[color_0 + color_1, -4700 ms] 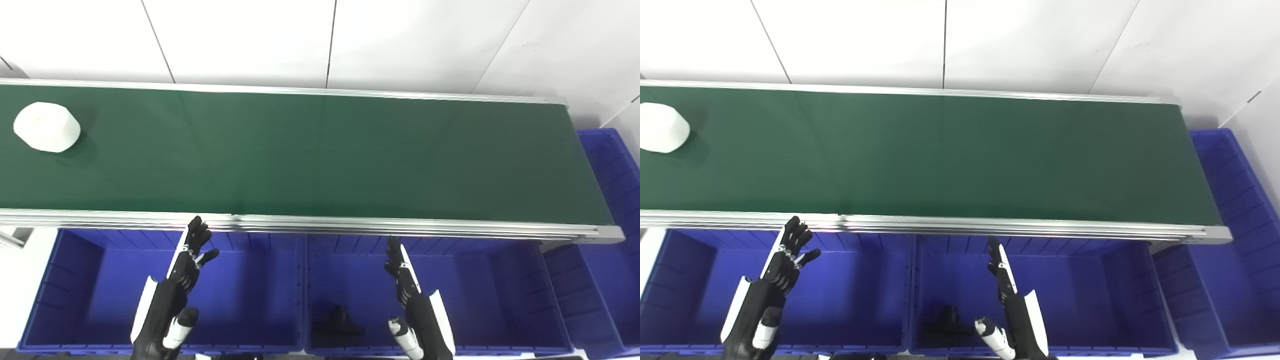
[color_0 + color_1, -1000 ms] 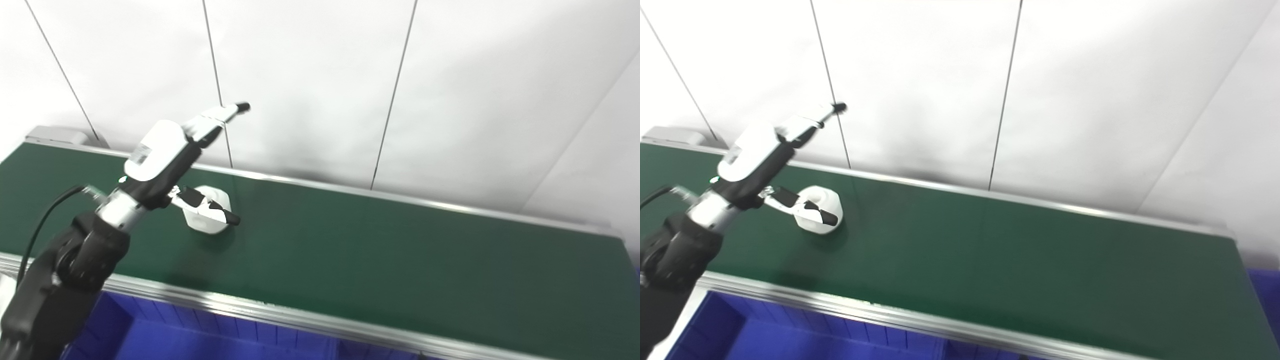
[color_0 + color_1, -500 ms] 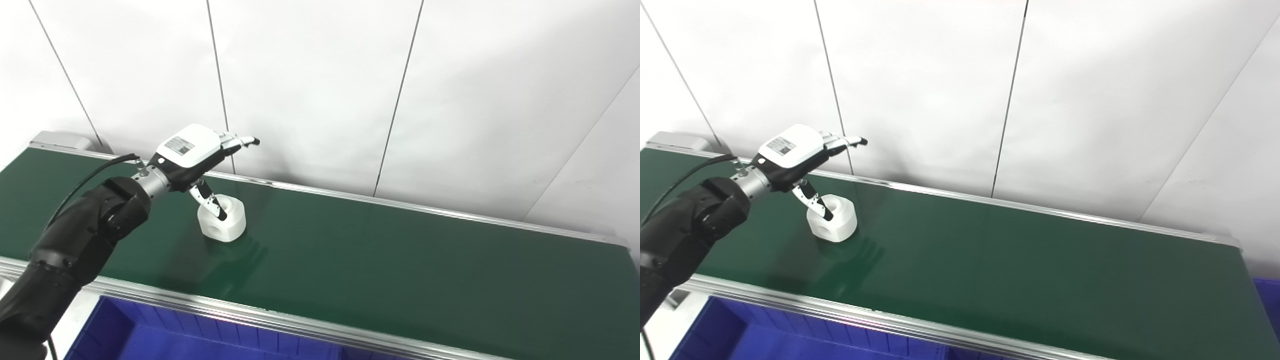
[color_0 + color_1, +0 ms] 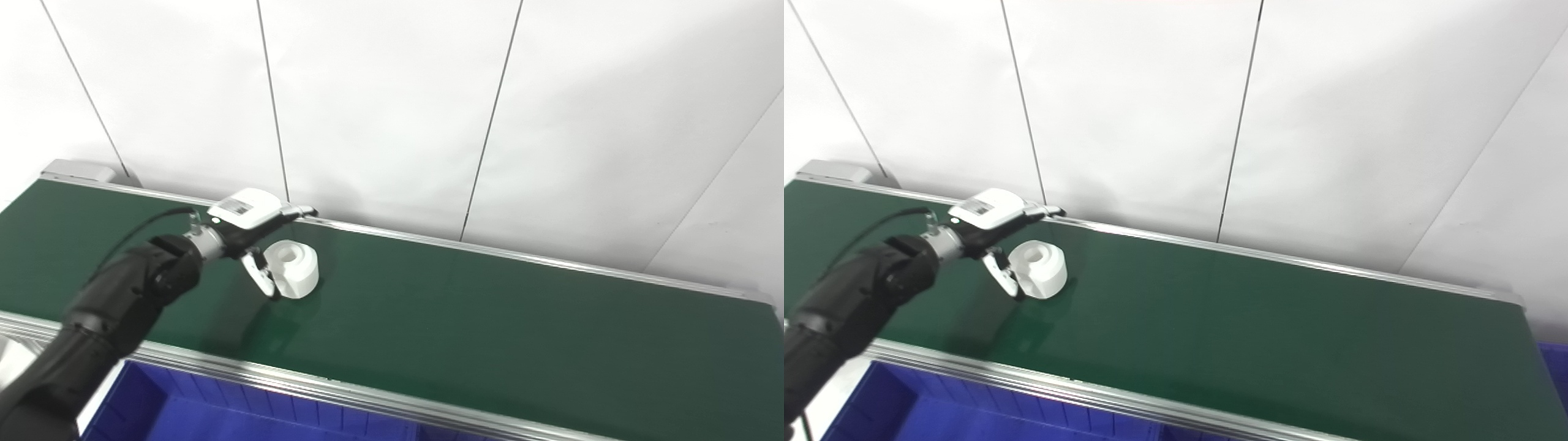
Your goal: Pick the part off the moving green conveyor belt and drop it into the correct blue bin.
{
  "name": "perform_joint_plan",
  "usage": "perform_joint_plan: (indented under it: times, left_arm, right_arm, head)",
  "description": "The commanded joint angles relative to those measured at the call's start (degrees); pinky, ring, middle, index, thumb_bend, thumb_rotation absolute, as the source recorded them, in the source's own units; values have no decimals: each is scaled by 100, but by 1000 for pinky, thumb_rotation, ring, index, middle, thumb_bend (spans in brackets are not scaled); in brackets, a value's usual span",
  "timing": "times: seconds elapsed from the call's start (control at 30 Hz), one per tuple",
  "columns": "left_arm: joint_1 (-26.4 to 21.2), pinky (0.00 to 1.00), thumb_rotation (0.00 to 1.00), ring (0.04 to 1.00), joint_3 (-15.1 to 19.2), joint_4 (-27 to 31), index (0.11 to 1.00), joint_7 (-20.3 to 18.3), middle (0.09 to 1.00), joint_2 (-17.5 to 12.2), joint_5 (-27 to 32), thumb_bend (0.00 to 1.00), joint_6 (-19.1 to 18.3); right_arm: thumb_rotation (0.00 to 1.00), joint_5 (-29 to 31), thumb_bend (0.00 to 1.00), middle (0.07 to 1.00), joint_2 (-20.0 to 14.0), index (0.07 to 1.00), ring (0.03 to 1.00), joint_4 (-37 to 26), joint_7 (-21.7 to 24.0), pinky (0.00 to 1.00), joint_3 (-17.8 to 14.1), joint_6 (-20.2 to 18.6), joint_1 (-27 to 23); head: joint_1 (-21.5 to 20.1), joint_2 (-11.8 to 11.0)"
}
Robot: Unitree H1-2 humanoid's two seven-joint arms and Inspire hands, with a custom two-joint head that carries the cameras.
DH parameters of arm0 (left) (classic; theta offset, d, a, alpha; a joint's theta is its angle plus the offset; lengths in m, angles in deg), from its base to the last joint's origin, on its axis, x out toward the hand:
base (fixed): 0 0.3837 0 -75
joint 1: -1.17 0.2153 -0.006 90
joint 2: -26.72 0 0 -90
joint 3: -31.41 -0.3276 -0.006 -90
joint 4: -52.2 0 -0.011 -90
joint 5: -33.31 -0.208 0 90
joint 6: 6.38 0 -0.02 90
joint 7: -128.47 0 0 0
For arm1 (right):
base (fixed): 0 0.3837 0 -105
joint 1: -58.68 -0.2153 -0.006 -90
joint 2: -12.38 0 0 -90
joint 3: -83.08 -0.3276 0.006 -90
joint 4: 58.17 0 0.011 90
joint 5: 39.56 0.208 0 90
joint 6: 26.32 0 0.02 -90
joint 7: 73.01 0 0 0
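A: Broadly, the green conveyor belt [image 4: 465, 318] is stretching across both head views, running out under the left hand [image 4: 248, 214] and well off to that hand's right, with white wall panels [image 4: 380, 98] standing behind it.

B: And on the near side of the hand?

A: A blue bin [image 4: 202, 416] is showing below the belt's metal rail, nearer the robot than the hand; only part of its wall and floor is showing.

B: Arm entry?

A: The left arm [image 4: 845, 306] is coming in from the lower left and reaching across the belt. The right hand is not showing in either view.

B: Hand state?

A: The left hand is spread apart, gripping nothing. Its fingers [image 4: 297, 212] are pointing flat over the far side of the part, and the thumb [image 4: 1004, 278] is hanging down just beside the part's near-left face; whether it is touching, I cannot tell.

B: Part location?

A: The white part [image 4: 1041, 269] is sitting on the belt directly beneath the hand, between fingers and thumb, with a round recess facing up.
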Motion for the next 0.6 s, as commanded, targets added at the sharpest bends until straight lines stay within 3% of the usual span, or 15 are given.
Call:
perform_joint_plan:
  times: [0.0, 0.2, 0.4, 0.5, 0.57]
  left_arm:
    - [-185, 786, 292, 879, -43, 21, 899, 34, 885, -25, -1, 1000, -123]
    - [-248, 766, 260, 862, -264, -244, 882, 436, 863, 104, -207, 1000, -142]
    - [-333, 778, 239, 860, -346, -325, 871, 415, 861, 236, -181, 1000, -261]
    - [-406, 713, 154, 792, -445, -562, 811, 877, 802, 290, -279, 989, -12]
    - [-475, 619, 43, 687, -554, -827, 714, 1557, 711, 361, -471, 942, 191]
  right_arm:
    - [900, 0, 1000, 1000, 17, 1000, 984, -208, 32, 970, 4, 314, 113]
    - [890, 2, 1000, 1000, 28, 1000, 991, -249, 39, 974, 9, 313, 157]
    - [892, -47, 1000, 1000, 42, 1000, 982, -265, 10, 949, 12, 313, 172]
    - [894, -68, 1000, 1000, 55, 1000, 981, -288, 5, 954, 15, 312, 192]
    - [890, -44, 1000, 1000, 58, 1000, 981, -301, 28, 958, 16, 313, 201]
  head:
    - [-2, 15]
    - [-21, 36]
    - [-39, 44]
    - [-49, 53]
    - [-49, 64]
